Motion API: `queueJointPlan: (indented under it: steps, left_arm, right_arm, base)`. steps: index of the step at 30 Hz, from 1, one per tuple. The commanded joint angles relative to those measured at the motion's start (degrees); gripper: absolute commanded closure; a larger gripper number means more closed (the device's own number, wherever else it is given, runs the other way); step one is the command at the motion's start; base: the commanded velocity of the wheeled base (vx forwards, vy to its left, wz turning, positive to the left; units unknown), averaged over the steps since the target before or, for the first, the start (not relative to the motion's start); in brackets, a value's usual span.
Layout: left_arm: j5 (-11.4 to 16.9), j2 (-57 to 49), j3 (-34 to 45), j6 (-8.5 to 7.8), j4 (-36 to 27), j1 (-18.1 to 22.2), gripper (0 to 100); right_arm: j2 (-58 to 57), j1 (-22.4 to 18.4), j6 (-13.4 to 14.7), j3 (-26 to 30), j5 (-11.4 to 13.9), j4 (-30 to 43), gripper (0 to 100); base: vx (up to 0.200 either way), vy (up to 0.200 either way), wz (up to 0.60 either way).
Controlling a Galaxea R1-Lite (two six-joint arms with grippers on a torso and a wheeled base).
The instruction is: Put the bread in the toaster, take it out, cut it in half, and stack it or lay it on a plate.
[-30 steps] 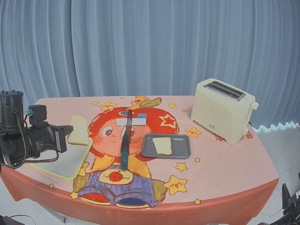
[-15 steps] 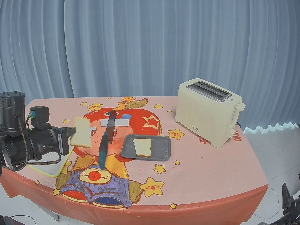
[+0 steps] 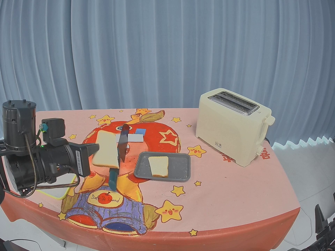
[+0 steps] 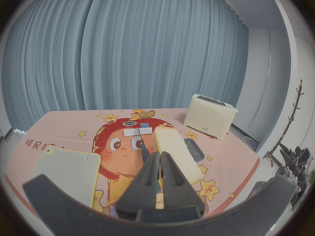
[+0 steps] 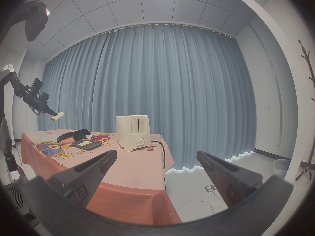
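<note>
Head view has the left gripper [image 3: 95, 150] clenched on one edge of a bread piece [image 3: 106, 150], which it holds in the air, tilted, to the left of the tray [image 3: 181, 164] and over the knife [image 3: 123, 140]. Left wrist view confirms the grip: the fingers [image 4: 149, 167] are pressed together on the near edge of the bread [image 4: 177, 151], and the rest of the piece juts out free. An edge grip probably leaves the far end clear to touch down first, and lets the fingers slip away without dragging the piece.

On the tray lies another bread piece [image 3: 158, 166], flat and towards its left side. That leaves bare room to its right, or its own top, for the held one. Cutting looks done, so this is likely the carry to the tray.

The knife rests on the table just left of the tray, handle towards the robot, and the board [image 3: 59, 191] is well left of the tray. The toaster [image 3: 232, 126] stands right of the tray and farther back, its slots empty.

The right gripper [image 5: 157, 154] hangs low, well right of the tray and off the table, jaws spread wide with nothing between them, seemingly parked out of the way
</note>
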State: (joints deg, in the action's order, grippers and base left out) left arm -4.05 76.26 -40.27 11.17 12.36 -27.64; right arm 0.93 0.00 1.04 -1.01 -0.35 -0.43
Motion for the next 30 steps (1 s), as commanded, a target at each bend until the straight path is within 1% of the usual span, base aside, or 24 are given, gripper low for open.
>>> queueJointPlan:
  steps: [1,2,3,4,5,6,7,8,10,13,17,18,21,30]
  left_arm:
    - [-1.6,2.2,-1.8,2.02,0.0,-3.3,100]
    - [-2.4,2.7,-2.4,3.16,0.0,-4.4,100]
    - [-2.5,2.7,-2.4,3.42,0.0,-4.4,100]
    - [-3.4,3.7,-3.4,5.44,0.0,-6.1,100]
    - [-3.8,4.4,-4.0,6.5,0.0,-7.2,100]
    - [-4.0,4.9,-4.2,7.03,0.0,-7.7,100]
    - [-4.0,4.9,-4.2,7.03,0.0,-7.7,100]
    - [-4.7,6.1,-4.5,7.91,0.0,-8.5,100]
    - [-4.9,6.4,-4.6,8.35,0.0,-8.7,100]
    - [-4.5,6.5,-5.1,8.78,0.0,-9.6,100]
    - [-4.2,7.6,-5.3,10.45,0.1,-9.8,100]
    - [-3.3,7.8,-5.3,11.07,0.1,-9.8,100]
    - [-2.2,8.0,-5.5,11.25,0.1,-9.8,100]
    - [-2.7,8.3,-6.3,11.07,0.1,-9.8,100]
  right_arm:
    - [-0.9,0.0,0.0,1.0,0.0,0.0,0]
    - [-0.9,0.0,0.0,1.0,0.0,0.0,0]
    - [-0.9,0.0,0.0,1.0,0.0,-0.1,0]
    - [-0.9,0.0,0.0,1.0,0.0,0.0,0]
    - [-0.9,0.0,0.0,1.0,0.0,0.0,0]
    - [-0.9,0.0,0.0,1.0,0.0,0.0,0]
    - [-0.9,0.0,0.0,1.0,0.0,0.0,0]
    - [-0.9,0.0,0.0,1.0,0.0,0.0,0]
    - [-0.9,0.0,0.0,1.0,0.0,0.0,0]
    - [-0.9,0.0,0.0,1.0,0.0,0.0,0]
    - [-0.9,0.0,0.0,1.0,0.0,0.0,0]
    - [-0.9,0.0,0.0,1.0,0.0,0.0,0]
    - [-0.9,0.0,0.0,1.0,0.0,0.0,0]
    - [-0.9,0.0,0.0,1.0,0.0,0.0,0]
  base:
    - [0.0,0.0,0.0]
    - [0.0,0.0,0.0]
    - [0.0,0.0,0.0]
    - [0.0,0.0,0.0]
    - [0.0,0.0,0.0]
    - [0.0,0.0,0.0]
    - [0.0,0.0,0.0]
    - [0.0,0.0,0.0]
    - [0.0,0.0,0.0]
    - [0.0,0.0,0.0]
    - [0.0,0.0,0.0]
    - [0.0,0.0,0.0]
    - [0.0,0.0,0.0]
    - [0.0,0.0,0.0]
